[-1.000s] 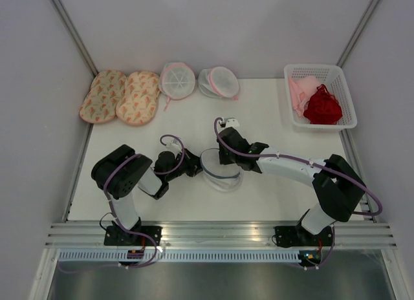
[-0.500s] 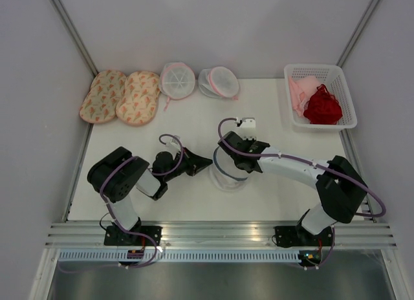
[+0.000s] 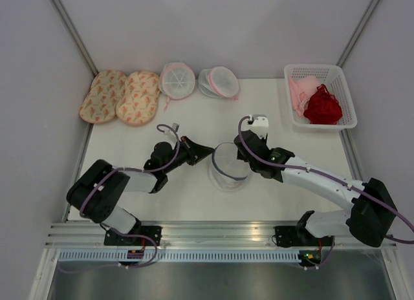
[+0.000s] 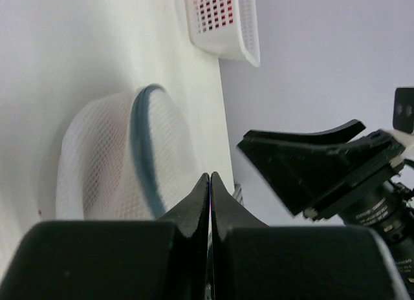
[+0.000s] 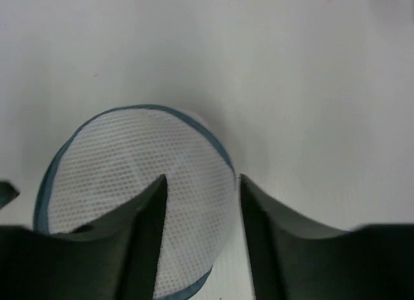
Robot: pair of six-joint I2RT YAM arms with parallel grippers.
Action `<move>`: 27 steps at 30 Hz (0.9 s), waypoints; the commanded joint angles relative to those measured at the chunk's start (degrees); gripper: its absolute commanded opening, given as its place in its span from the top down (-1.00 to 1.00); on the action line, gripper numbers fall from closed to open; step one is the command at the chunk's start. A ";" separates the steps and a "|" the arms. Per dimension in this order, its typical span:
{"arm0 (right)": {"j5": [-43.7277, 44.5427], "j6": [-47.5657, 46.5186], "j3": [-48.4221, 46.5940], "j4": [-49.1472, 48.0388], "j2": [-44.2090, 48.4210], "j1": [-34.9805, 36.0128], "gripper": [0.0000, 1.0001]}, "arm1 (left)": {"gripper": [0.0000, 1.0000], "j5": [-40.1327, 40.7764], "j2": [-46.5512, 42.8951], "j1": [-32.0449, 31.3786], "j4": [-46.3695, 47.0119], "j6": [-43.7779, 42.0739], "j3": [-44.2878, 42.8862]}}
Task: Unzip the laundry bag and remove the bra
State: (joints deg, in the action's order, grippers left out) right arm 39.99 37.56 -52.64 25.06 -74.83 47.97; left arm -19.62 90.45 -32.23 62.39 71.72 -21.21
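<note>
the round white mesh laundry bag with a dark grey zipper rim sits near the middle of the white table. it has been nudged slightly toward the right edge from where it lay a second ago, and it looks fuller, with its rim ring showing. my left gripper is clenched, fingertips pressed together at the bag's left rim; i cannot tell whether anything is pinched between them. a second ago that arm was already reaching toward the bag; now its gripper is higher above the table. my right gripper was clamped over the bag then. now it has released, fingers parted, drawn back toward the bag's right side and hanging over the mesh. the white plastic basket at the far right corner has not moved.
</note>
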 commanded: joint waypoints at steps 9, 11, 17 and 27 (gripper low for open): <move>-25.69 -8.12 -6.40 -14.09 -7.42 -2.44 -0.30 | 0.95 16.62 -10.83 0.76 -44.01 -17.93 -15.43; -22.34 -7.86 -8.87 -12.15 -9.97 -2.44 -0.30 | 0.95 16.63 -10.30 0.85 -44.20 -18.37 -15.35; -25.38 -7.41 -11.25 -12.48 -16.48 -6.56 -0.32 | 0.96 15.31 -9.77 0.94 -43.76 -18.63 -14.65; -33.83 -6.44 -10.21 -11.53 -16.32 -6.92 -0.09 | 0.95 8.89 -5.64 1.03 -36.65 -17.85 -13.51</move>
State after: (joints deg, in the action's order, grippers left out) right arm 8.95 30.68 -62.89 13.78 -93.69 40.66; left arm -8.29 83.61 -31.46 21.41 55.33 -35.07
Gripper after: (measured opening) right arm 0.590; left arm 0.025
